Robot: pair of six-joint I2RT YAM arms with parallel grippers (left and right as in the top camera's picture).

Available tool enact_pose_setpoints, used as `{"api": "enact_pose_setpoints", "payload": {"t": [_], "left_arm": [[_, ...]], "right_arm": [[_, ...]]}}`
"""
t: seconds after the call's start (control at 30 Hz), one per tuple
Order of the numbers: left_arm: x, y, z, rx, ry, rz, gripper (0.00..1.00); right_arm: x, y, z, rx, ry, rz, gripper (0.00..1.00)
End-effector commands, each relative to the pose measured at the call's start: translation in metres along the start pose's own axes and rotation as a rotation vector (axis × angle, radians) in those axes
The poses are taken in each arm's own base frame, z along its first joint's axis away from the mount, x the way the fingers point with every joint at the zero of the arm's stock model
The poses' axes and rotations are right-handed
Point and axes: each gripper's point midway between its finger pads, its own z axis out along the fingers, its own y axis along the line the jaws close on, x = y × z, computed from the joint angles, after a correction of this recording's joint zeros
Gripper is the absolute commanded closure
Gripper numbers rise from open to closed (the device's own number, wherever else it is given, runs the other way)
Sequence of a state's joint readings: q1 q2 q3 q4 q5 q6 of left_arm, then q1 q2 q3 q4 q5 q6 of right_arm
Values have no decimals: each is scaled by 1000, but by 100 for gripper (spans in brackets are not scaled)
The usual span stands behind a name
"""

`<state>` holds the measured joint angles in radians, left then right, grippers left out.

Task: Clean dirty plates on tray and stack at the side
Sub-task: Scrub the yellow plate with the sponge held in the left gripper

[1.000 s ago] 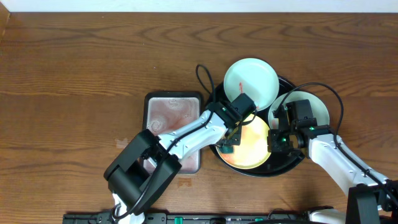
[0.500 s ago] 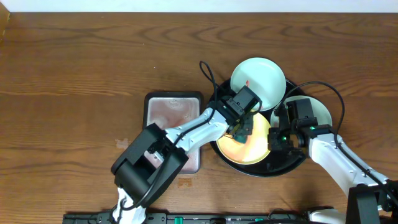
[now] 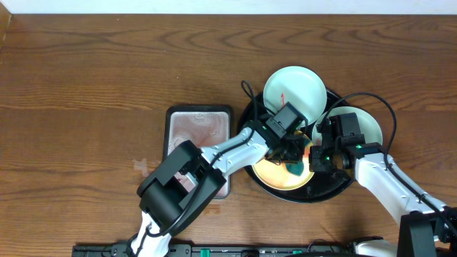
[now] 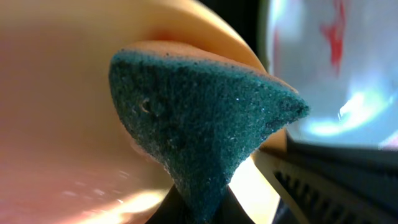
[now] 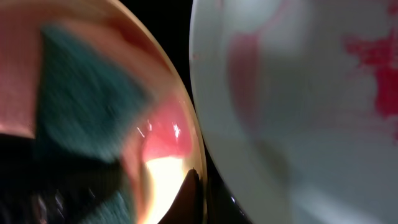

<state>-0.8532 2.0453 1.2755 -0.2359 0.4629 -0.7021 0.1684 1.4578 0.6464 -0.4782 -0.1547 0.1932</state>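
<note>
The black tray (image 3: 314,194) holds the pale yellow plate (image 3: 273,175) at its front. One mint-white plate (image 3: 296,86) with a red smear leans on the back rim. Another mint-white plate (image 3: 365,127) sits at the right, partly under my right arm. My left gripper (image 3: 295,161) is shut on a green sponge (image 3: 296,170) and presses it on the yellow plate's right part. In the left wrist view, the sponge (image 4: 199,118) is on the yellow plate (image 4: 56,93). My right gripper (image 3: 314,160) is shut on the yellow plate's rim (image 5: 186,155), next to the smeared mint-white plate (image 5: 298,93).
A small rectangular silver pan (image 3: 200,132) with pinkish water stands left of the tray, under my left arm. Bare wood tabletop (image 3: 86,107) spreads to the left and back. Cables loop over the tray's back edge.
My left gripper has swept the sponge across the yellow plate from its left front to its right side. The back mint-white plate shifted slightly right. My right gripper stayed on the rim.
</note>
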Motion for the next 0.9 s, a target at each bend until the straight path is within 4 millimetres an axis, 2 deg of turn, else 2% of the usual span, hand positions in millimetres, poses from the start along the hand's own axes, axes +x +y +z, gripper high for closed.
{"api": "enact_pose_setpoints", "payload": {"t": [0.0,0.1,0.23,0.33,0.47,0.57,0.67,0.77,0.87], "left_arm": [[24,8,15,10,114,-27,93],[21,24,10,-34,118,-36,93],[12,78,-2,-264,63,-101,93],[3,120,-21,-451,8,-134,93],[-7,155,-51,-654,-49,-121,92],[-15,160,-71,-746,-88,-86,92],[-22,153,-82,-749,-119,-78,93],[-29,144,-80,-710,-135,-78,93],[-33,125,-64,-588,-128,-83,93]], "right_arm": [[3,-1,1,11,14,-24,99],[3,-3,1,19,13,-24,99],[2,-3,1,21,12,-24,99],[2,-3,1,21,12,-24,99],[3,-3,1,22,13,-27,99],[3,-4,1,25,13,-27,99],[2,-4,1,26,12,-27,99],[3,-4,1,26,13,-27,99],[3,-4,1,27,16,-27,99]]}}
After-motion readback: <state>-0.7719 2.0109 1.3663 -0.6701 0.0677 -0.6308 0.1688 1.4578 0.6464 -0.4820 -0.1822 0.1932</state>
